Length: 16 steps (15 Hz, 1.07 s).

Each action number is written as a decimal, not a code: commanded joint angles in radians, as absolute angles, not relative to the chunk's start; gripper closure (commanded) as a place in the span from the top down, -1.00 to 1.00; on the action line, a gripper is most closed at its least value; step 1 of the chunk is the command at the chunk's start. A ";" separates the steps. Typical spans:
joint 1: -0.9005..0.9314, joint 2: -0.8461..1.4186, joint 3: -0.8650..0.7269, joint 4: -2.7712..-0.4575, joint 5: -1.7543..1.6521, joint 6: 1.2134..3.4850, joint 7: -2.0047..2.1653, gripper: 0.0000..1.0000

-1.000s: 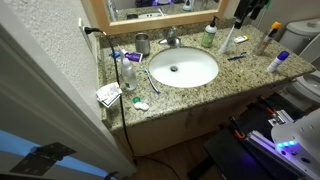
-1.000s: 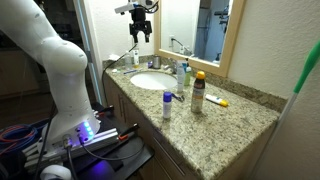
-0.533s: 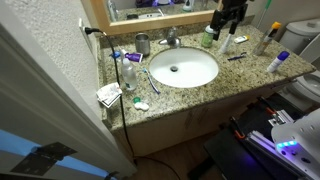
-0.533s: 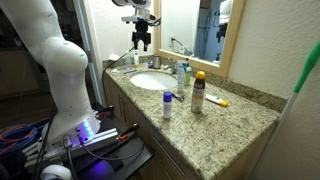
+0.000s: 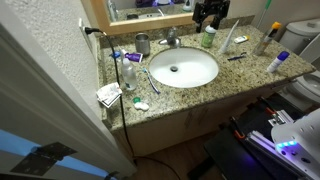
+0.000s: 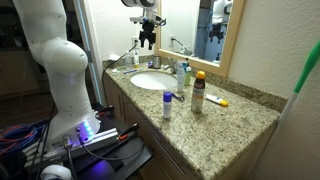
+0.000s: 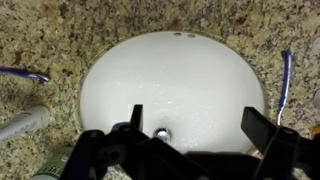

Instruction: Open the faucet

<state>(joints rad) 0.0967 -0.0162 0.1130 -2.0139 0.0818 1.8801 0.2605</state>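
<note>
The faucet (image 5: 172,38) is a small silvery tap at the back rim of the white oval basin (image 5: 183,68). It also shows in an exterior view (image 6: 156,62), between the basin (image 6: 150,81) and the mirror. My gripper (image 5: 210,12) hangs in the air above the counter, up and to the right of the faucet and apart from it. It shows in the air over the basin's far side in an exterior view (image 6: 148,38). In the wrist view the gripper (image 7: 200,125) is open and empty over the basin (image 7: 180,80). The faucet is out of the wrist view.
A cylindrical metal cup (image 5: 142,44) stands left of the faucet. A green bottle (image 5: 209,37) stands right of it, below the gripper. Bottles (image 6: 197,92), toothbrushes (image 7: 285,85) and small items crowd the granite counter (image 5: 250,78). A mirror (image 6: 195,30) backs it.
The gripper has moved along the back of the counter toward the faucet, from over the right-hand bottles to above the green bottle. It stays open.
</note>
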 commanded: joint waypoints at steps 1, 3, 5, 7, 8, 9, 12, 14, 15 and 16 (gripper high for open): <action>0.094 0.105 0.105 -1.934 0.062 1.900 0.314 1.00; 0.093 0.194 0.095 -1.848 0.082 1.921 0.332 1.00; 0.103 0.292 0.079 -1.743 0.041 1.975 0.405 1.00; 0.115 0.384 0.061 -1.627 0.017 1.978 0.453 1.00; 0.111 0.278 0.068 -1.761 0.041 1.988 0.410 1.00; 0.112 0.311 0.063 -1.727 0.040 1.988 0.415 1.00; 0.115 0.313 0.063 -1.728 0.040 1.987 0.415 1.00; 0.111 0.351 0.057 -1.692 0.044 1.981 0.427 1.00; 0.106 0.378 0.056 -1.669 0.054 2.007 0.418 1.00; 0.101 0.401 0.056 -1.646 0.072 2.034 0.406 1.00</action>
<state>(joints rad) 0.1034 0.3207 0.0718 -1.7207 0.0380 1.9948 0.4228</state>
